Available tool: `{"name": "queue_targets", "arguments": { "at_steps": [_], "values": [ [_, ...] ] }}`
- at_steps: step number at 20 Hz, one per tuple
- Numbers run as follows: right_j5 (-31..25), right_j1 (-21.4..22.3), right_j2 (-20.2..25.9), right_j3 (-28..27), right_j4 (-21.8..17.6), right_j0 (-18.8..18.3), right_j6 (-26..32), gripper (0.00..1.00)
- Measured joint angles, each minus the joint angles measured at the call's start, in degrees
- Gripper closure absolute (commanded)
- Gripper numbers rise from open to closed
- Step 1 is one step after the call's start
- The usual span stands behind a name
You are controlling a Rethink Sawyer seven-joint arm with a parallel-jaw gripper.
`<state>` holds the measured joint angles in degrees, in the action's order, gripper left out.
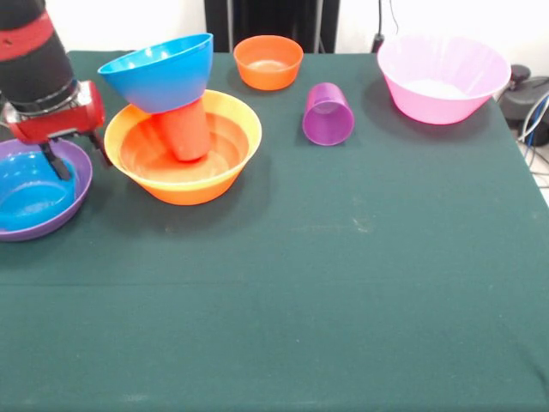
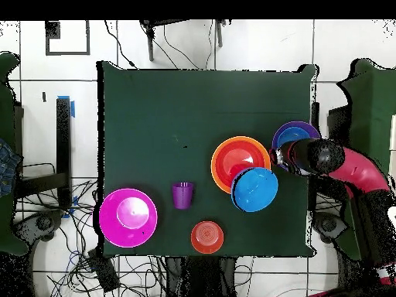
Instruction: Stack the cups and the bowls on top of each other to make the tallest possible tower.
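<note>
- Hanging over the purple bowl (image 1: 51, 206) at the table's (image 1: 343, 283) left edge in the front view, the gripper (image 1: 56, 159) has a dark finger (image 1: 58, 163) dipping toward the small blue bowl (image 1: 30, 193) nested inside; the claw is open.
- Tower (image 1: 183, 129): big orange bowl (image 1: 184, 176) just right of the purple bowl, rims close; a red cup (image 1: 184, 129) stands upright inside it, big blue bowl (image 1: 163, 73) perched on the cup, tilted, mouth up.
- Overhead, the blue bowl (image 2: 254, 189) overhangs the orange bowl's (image 2: 232, 155) rim toward the robot's side.
- Purple cup (image 1: 328, 113) lies on its side right of the tower, mouth facing the near side, apart from everything.
- Small orange bowl (image 1: 268, 62) upright at the far edge, behind the tower and cup.
- Pink bowl (image 1: 443, 77) upright at the far right corner, well apart from the tower.
- Arm (image 2: 348, 166) reaches in overhead from the right edge; cables (image 1: 536, 112) beyond the table's far right corner.
</note>
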<state>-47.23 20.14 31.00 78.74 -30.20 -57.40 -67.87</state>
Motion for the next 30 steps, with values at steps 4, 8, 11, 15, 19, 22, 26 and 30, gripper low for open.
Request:
{"name": "queue_targets", "arguments": {
  "at_steps": [4, 8, 11, 15, 19, 22, 26, 30],
  "values": [
    [-0.01, -0.97, -1.71, -0.95, -0.64, 1.37, 0.0, 0.0],
    [-0.01, -1.02, -3.93, -2.42, -1.4, 3.44, 0.0, 0.0],
    [-0.01, -1.02, -5.58, -3.3, -1.8, 4.87, 0.0, 0.0],
    [-0.01, -1.01, -7.41, -3.97, -2.04, 6.2, 0.0, 0.0],
    [-0.01, -1.01, -9.31, -4.78, -2.06, 7.29, 0.0, 0.0],
    [-0.01, -1.01, -10.21, -5.12, -2.06, 7.83, 0.0, 0.0],
    [-0.01, -1.02, -11.97, -5.67, -2.04, 8.95, 0.0, 0.0],
    [0.0, -1.0, -13.57, -6.1, -2.06, 9.86, 0.0, 0.0]
  ]
}}
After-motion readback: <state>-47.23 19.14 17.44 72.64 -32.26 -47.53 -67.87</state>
